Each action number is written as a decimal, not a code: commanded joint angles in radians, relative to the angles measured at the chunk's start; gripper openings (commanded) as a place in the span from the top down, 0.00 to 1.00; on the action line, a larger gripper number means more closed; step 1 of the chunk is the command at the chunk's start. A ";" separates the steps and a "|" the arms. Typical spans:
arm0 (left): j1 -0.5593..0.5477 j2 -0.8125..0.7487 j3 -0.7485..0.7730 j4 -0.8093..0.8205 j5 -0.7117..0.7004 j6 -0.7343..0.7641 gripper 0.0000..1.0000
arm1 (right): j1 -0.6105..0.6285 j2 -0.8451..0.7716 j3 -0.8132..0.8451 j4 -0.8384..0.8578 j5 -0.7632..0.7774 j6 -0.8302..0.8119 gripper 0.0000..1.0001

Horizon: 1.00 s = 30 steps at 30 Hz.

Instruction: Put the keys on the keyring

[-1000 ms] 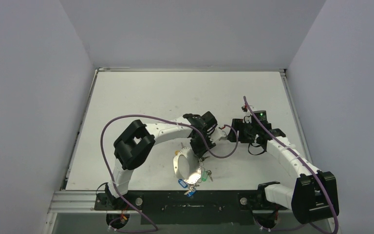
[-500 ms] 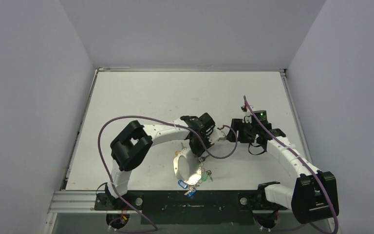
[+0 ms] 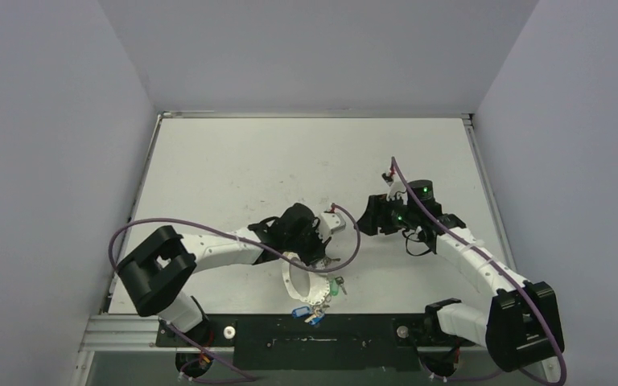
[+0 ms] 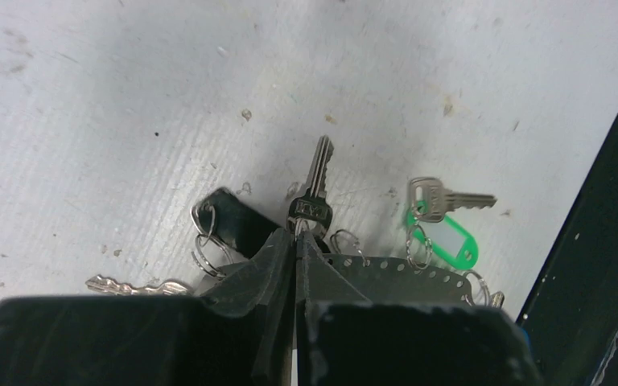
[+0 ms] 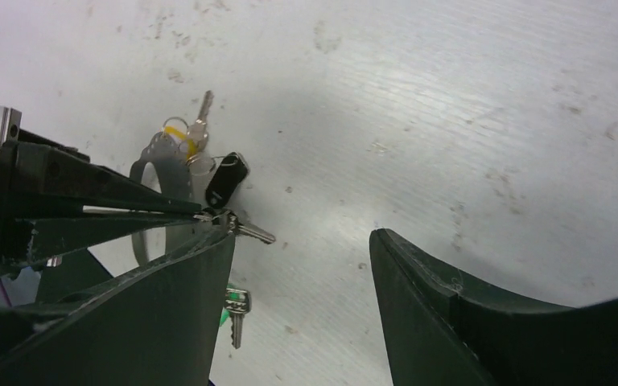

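Noting one large silvery perforated metal keyring [image 4: 398, 268], which is lying near-centre on the white table [image 4: 129, 96] by its near edge; judging it light, thin and springy. The left gripper [image 4: 296, 235] is pinching shut on a small silver dark-headed key [image 4: 315, 181] just beside it. I am judging the key stiff and slippery, best gripped at the head. The right gripper [image 5: 302, 235] is hanging open and empty. At least five keys are showing.

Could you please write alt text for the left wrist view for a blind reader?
The left hand is shut on the head of a silver key that points away over the white table. A black tag lies left of it in the picture, a green tag with another key right of it.
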 commanded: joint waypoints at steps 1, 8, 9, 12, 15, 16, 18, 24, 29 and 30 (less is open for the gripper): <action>0.006 -0.160 -0.164 0.462 -0.029 -0.064 1.00 | 0.082 -0.055 -0.021 0.143 -0.066 -0.024 0.36; 0.018 -0.288 -0.388 0.806 -0.077 -0.106 1.00 | 0.126 -0.070 -0.073 0.329 -0.177 -0.012 0.41; 0.020 -0.300 -0.406 0.838 -0.077 -0.110 1.00 | 0.130 -0.068 -0.077 0.351 -0.197 -0.011 0.43; 0.022 -0.327 -0.446 0.912 -0.084 -0.125 1.00 | 0.150 -0.061 -0.085 0.416 -0.248 -0.013 0.47; 0.023 -0.347 -0.478 0.972 -0.088 -0.133 1.00 | 0.185 -0.054 -0.089 0.450 -0.275 -0.040 0.49; 0.025 -0.353 -0.488 0.996 -0.089 -0.135 1.00 | 0.199 -0.054 -0.090 0.453 -0.281 -0.054 0.50; 0.025 -0.364 -0.499 1.008 -0.093 -0.137 1.00 | 0.232 -0.050 -0.094 0.459 -0.283 -0.089 0.52; 0.025 -0.388 -0.508 0.991 -0.090 -0.135 1.00 | 0.289 -0.048 -0.147 0.538 -0.273 -0.189 0.52; 0.025 -0.404 -0.514 0.981 -0.081 -0.134 1.00 | 0.291 -0.063 -0.189 0.612 -0.280 -0.263 0.55; 0.025 -0.407 -0.514 0.977 -0.079 -0.132 1.00 | 0.291 -0.063 -0.194 0.619 -0.283 -0.269 0.56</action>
